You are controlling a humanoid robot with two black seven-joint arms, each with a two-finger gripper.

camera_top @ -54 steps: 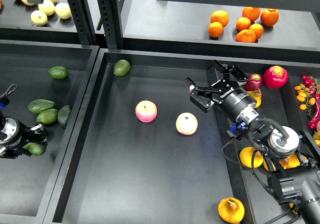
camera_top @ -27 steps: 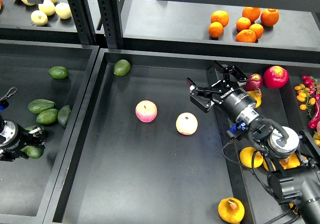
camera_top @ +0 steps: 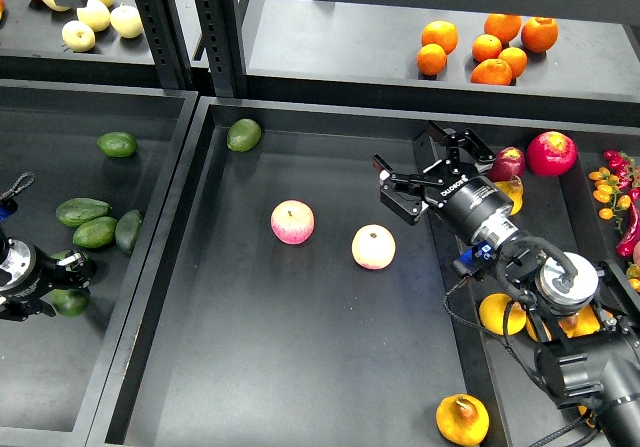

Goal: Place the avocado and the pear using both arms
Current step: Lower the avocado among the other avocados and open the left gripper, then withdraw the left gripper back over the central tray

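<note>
- While it sits low in the left tray, the left gripper [camera_top: 62, 279] opens around a dark green avocado [camera_top: 70, 301].
- Two pink-and-yellow apples [camera_top: 292, 222] lie in the middle tray.
- Above that tray's right side, the right gripper [camera_top: 425, 164] hangs wide open and holds nothing.
- At the bottom edge rests the golden pear [camera_top: 462, 419].

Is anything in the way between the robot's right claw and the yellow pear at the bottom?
Nothing visible blocks it. The right gripper hangs open above the middle tray; the pear lies alone near that tray's bottom right corner.
</note>
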